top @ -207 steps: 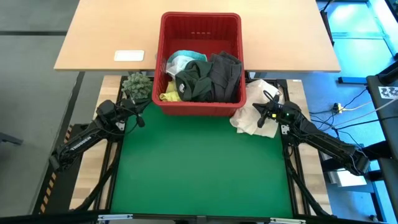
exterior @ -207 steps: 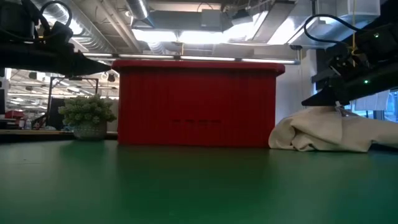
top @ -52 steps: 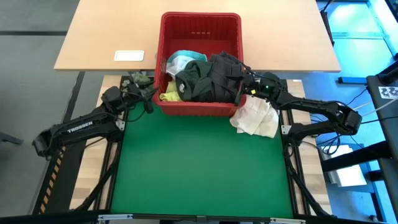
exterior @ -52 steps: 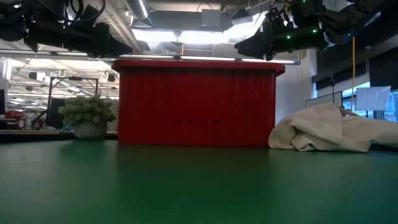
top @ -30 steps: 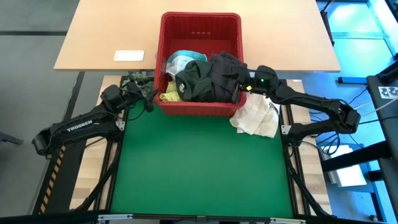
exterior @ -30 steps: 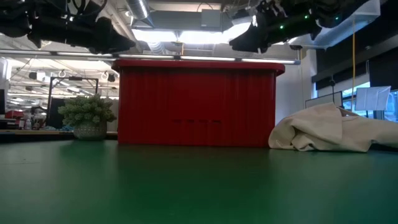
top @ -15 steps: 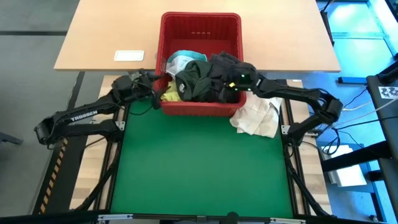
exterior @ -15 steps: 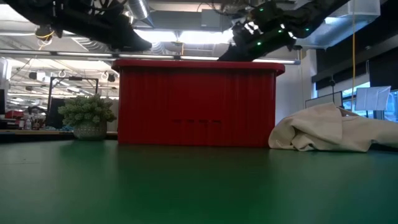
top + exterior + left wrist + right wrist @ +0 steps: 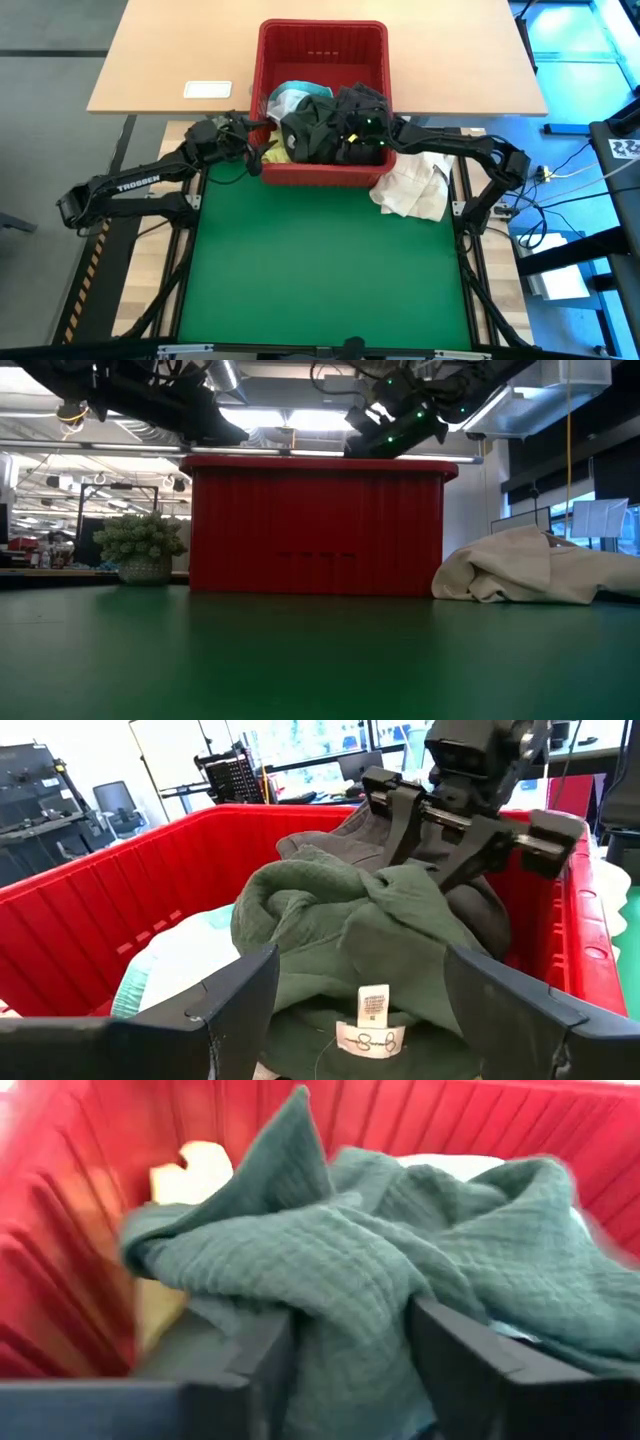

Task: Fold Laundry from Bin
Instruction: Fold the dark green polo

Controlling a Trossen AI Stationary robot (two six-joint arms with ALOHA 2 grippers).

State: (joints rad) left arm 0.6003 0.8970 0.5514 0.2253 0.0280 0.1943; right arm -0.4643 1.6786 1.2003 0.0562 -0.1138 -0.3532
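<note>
— Can we see inside the bin from the low view?
— No, its red wall hides all the laundry.
— And the right hand?
— Its fingertips are buried in the dark green garment; that wrist view is blurred.

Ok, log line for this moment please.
right gripper: fingers around green garment in bin | left gripper: open at bin's edge | cream cloth: on mat

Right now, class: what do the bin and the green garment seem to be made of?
Bin: apparently rigid plastic, glossy red with moulded ribs. Green garment: soft woven cloth, probably cotton, matte, with a crinkled grid texture and loose folds.
</note>
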